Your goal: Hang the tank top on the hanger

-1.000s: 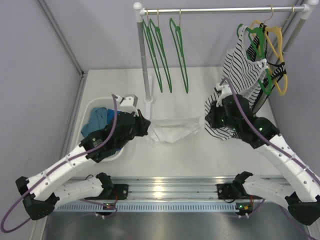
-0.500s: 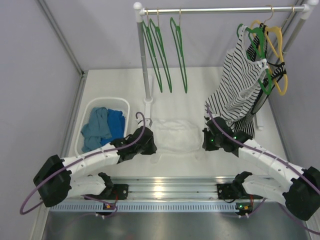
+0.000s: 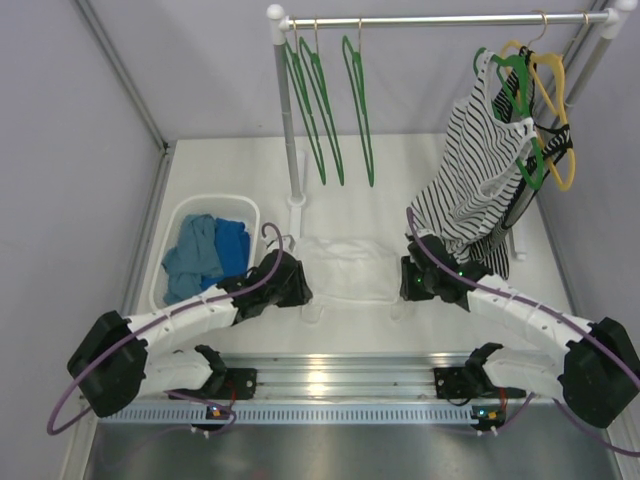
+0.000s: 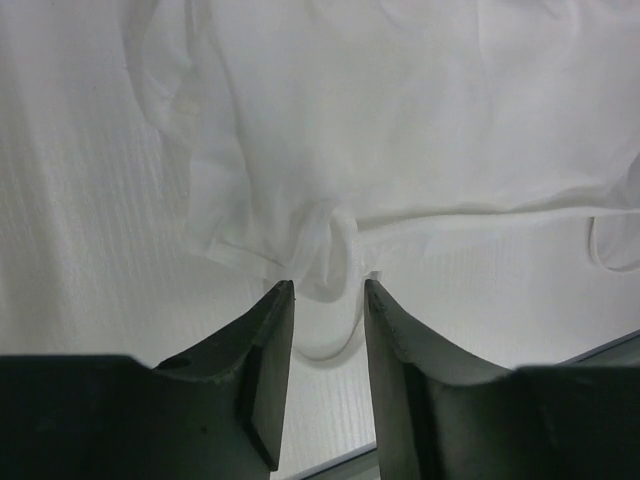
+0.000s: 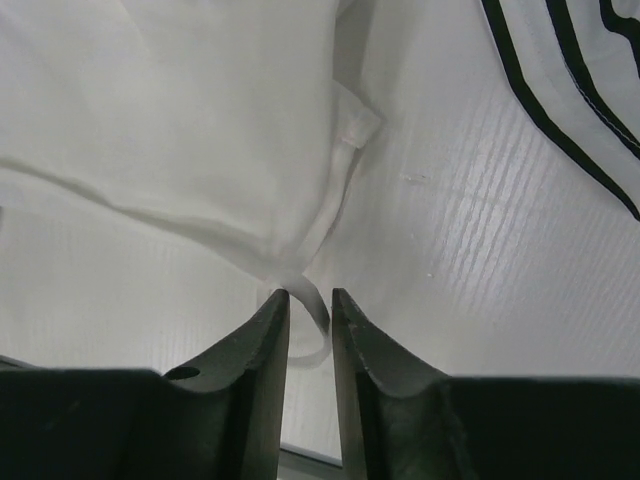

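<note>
The left gripper (image 4: pixel 327 286) and right gripper (image 5: pixel 309 294), each slightly parted and gripping nothing, flanked the tank top (image 3: pixel 345 268) spread mid-frame on the table (image 3: pixel 400 170).

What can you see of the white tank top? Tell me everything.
The tank top is plain white, thin, slightly see-through fabric with narrow straps. It lies loosely spread on the table, on no hanger. One strap loop lies between the left gripper's parted fingertips, a second strap between the right gripper's; neither clamps it.
</note>
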